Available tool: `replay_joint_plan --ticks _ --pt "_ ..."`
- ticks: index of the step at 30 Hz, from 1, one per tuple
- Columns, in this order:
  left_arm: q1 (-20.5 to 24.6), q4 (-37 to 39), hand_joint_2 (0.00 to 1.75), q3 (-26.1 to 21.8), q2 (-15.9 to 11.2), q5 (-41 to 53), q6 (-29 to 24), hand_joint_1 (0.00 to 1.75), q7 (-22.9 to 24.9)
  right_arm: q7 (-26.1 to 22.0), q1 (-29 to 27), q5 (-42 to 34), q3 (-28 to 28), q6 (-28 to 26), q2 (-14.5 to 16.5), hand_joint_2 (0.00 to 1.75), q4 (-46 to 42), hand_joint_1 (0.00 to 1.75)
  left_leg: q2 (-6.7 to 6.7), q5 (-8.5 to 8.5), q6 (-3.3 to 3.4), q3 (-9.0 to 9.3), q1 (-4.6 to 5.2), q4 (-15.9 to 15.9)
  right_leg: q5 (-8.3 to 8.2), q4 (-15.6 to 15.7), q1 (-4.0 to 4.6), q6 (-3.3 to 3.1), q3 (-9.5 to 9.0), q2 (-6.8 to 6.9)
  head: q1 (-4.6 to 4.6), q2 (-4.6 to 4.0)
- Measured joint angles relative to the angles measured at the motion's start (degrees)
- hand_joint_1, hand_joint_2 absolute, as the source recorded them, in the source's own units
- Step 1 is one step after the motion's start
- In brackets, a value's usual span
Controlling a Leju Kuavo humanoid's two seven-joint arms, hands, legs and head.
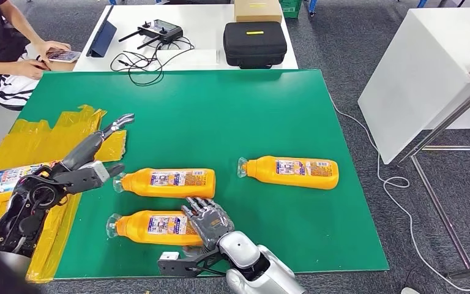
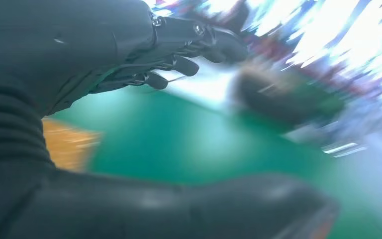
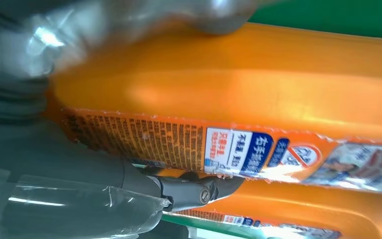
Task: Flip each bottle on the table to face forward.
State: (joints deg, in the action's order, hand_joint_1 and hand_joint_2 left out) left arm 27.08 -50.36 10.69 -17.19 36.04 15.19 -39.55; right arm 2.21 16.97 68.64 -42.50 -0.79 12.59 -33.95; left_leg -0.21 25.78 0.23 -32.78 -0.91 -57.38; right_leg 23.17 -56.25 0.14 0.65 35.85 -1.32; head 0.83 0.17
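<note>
Three orange bottles lie on their sides on the green table (image 1: 220,116), caps to the left, with fine-print labels up. My right hand (image 1: 208,222) grips the base end of the near bottle (image 1: 150,226). In the right wrist view my hand (image 3: 79,189) has its thumb on one side of that bottle (image 3: 229,94) and a finger between it and the middle bottle (image 3: 298,209). The middle bottle (image 1: 170,182) lies just beyond it, and a third bottle (image 1: 294,172) lies to the right. Another bottle (image 1: 3,182) with a blue label lies at far left. My left hand (image 1: 89,162) (image 2: 104,50) hovers empty beside it, fingers apart.
Crinkled yellow tape (image 1: 43,141) covers the table's left edge. Behind stands a white table with a black case (image 1: 254,43), a controller (image 1: 159,29) and a tablet (image 1: 102,38). A seated person (image 1: 0,55) holds a phone at back left. A white table (image 1: 428,67) stands right.
</note>
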Motion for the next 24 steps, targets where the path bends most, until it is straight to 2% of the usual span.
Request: replay_joint_plan --ticks 1,2,3,5,6,7,10,14,20,24 --pt "-0.9 -3.4 0.0 0.2 0.2 -1.5 0.7 0.0 0.1 0.0 0.2 0.1 0.1 0.0 0.1 1.75 0.4 0.42 0.0 0.01 0.0 0.0 0.01 0.0 0.0 0.0 -0.01 0.0 0.0 0.0 0.01 0.0" --pt "-1.7 -6.3 0.0 0.3 0.3 -1.9 1.3 0.0 0.3 0.1 0.3 0.2 0.2 0.0 0.3 1.75 0.7 0.55 0.0 0.01 0.01 0.0 0.02 0.0 0.0 0.0 -0.02 0.0 -0.01 0.0 0.01 0.0" --pt "-2.3 -8.7 0.0 0.4 0.4 -1.9 1.6 0.0 0.3 0.1 0.4 0.3 0.2 0.1 0.4 1.75 1.0 0.8 0.0 0.02 0.01 0.01 0.03 0.0 0.0 0.0 -0.02 0.0 -0.01 0.0 0.01 0.0" --pt "-3.3 -12.3 0.0 0.5 0.6 -1.9 1.8 0.0 0.0 0.1 0.5 0.5 0.4 0.2 0.6 1.75 1.4 1.4 0.0 0.01 0.0 0.02 0.02 0.0 0.0 0.0 -0.02 0.0 -0.02 0.0 0.02 0.0" --pt "-3.8 -13.8 0.0 0.5 0.6 -2.5 1.5 0.0 -0.2 0.1 0.6 0.6 0.5 0.4 0.7 1.75 1.5 1.58 0.0 0.01 0.0 0.04 0.02 0.0 0.0 0.0 -0.02 0.0 -0.02 0.0 0.02 0.0" --pt "-4.3 -15.5 0.0 0.5 0.6 -3.6 1.1 0.0 -0.4 0.1 0.6 0.7 0.6 0.6 0.7 1.75 1.7 1.67 0.01 0.01 -0.01 0.06 0.01 0.0 0.0 0.0 -0.01 0.0 -0.03 0.0 0.03 0.0" --pt "-6.1 -21.8 0.0 0.7 1.0 -8.8 0.0 0.0 -0.7 0.2 0.9 1.2 0.9 1.3 1.0 1.75 2.2 1.73 0.03 0.01 -0.01 0.14 0.0 0.0 0.0 0.0 -0.01 0.0 -0.09 -0.02 0.03 0.0" --pt "-9.0 -32.2 1.75 0.9 2.9 -12.2 0.4 0.0 -0.8 1.0 1.3 2.6 1.1 1.5 1.3 1.75 3.2 1.75 0.01 0.01 -0.01 0.21 0.01 0.0 0.0 0.0 -0.01 -0.01 -0.18 -0.01 0.03 -0.01" --pt "-11.7 -44.0 1.75 0.7 7.4 -12.5 1.0 0.0 -0.8 1.6 1.3 3.7 1.6 -0.1 1.9 1.75 4.0 1.75 -0.02 0.04 0.02 0.32 0.03 0.0 0.01 0.0 -0.04 -0.01 -0.36 0.04 0.04 0.0" --pt "-13.7 -47.8 1.75 -0.8 10.6 -14.3 1.3 0.0 0.2 -1.1 0.2 0.3 4.0 -6.7 2.0 1.75 3.8 1.75 -0.06 0.03 0.03 0.31 0.03 0.0 0.01 0.0 -0.04 0.0 -0.39 0.11 0.02 0.0"
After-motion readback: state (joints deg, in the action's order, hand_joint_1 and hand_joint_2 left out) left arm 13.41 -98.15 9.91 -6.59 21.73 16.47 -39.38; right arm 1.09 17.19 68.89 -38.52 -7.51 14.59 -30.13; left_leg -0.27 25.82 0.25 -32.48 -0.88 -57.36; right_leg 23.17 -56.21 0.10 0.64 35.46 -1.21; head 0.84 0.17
